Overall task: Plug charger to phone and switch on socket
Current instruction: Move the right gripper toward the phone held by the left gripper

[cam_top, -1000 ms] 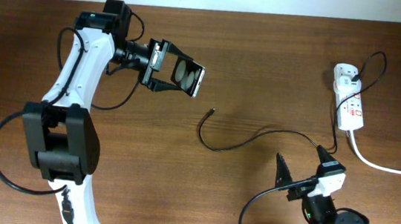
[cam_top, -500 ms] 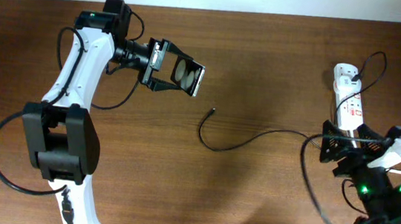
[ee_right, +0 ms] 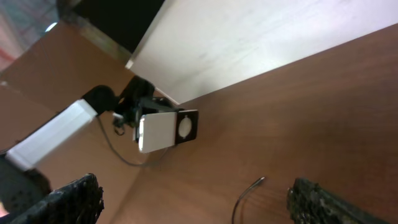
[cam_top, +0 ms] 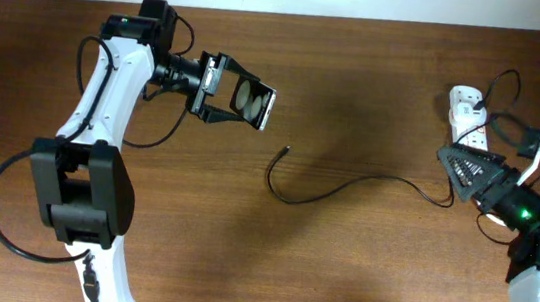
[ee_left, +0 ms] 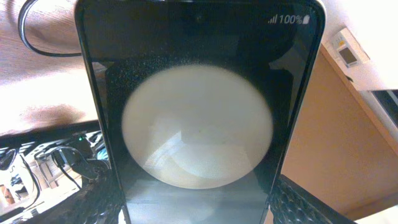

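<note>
**Phone** point(cam_top: 254, 105): the left gripper point(cam_top: 239, 101) is clasping it by its sides over the left half of the table point(cam_top: 359, 70).

**Charger** point(cam_top: 347, 184): it is lying loose mid-table. Its connector tip point(cam_top: 286, 150) is pointing toward the table's far edge and sitting apart from the phone.

**Socket** point(cam_top: 467, 109): it is lying near the right edge, with its lower end hidden under the right gripper point(cam_top: 454, 172). That gripper's jaws are standing wide and carrying nothing.

**Step, as judged:** bringing the right gripper to the socket. Pinching the cable just behind the tip and keeping it level should be helping the entry into the phone.

**Room:** bare wood is lying open between tip and phone. The cable's curve is running across the middle of the table toward the socket.
</note>
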{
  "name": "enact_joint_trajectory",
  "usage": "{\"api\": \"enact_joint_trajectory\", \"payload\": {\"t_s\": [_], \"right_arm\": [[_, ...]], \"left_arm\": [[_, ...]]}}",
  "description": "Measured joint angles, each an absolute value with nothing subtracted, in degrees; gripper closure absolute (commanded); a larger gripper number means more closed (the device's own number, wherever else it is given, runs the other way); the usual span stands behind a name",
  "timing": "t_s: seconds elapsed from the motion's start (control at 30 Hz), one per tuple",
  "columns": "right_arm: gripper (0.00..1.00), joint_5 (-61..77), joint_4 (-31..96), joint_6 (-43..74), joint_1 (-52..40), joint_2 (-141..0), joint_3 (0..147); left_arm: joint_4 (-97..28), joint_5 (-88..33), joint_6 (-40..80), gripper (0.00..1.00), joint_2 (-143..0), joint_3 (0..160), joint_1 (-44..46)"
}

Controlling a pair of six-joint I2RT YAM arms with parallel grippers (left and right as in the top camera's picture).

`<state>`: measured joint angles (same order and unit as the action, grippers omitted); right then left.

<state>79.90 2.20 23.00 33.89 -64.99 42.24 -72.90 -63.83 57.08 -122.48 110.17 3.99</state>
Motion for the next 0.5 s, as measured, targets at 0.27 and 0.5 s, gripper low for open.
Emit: {"api": "enact_joint_trajectory", "payload": {"t_s": [0.27, 0.5], "right_arm": [[0.01, 80.4, 1.2, 23.4, 33.3, -65.6, 43.0], [0.01, 74.8, 4.4, 23.6, 24.9, -65.6, 47.6]], "left_arm": [[-72.9, -63.9, 57.1, 1.00, -122.5, 110.2, 4.0], [-72.9, -63.0, 57.1, 1.00, -122.5, 110.2, 4.0]]}}
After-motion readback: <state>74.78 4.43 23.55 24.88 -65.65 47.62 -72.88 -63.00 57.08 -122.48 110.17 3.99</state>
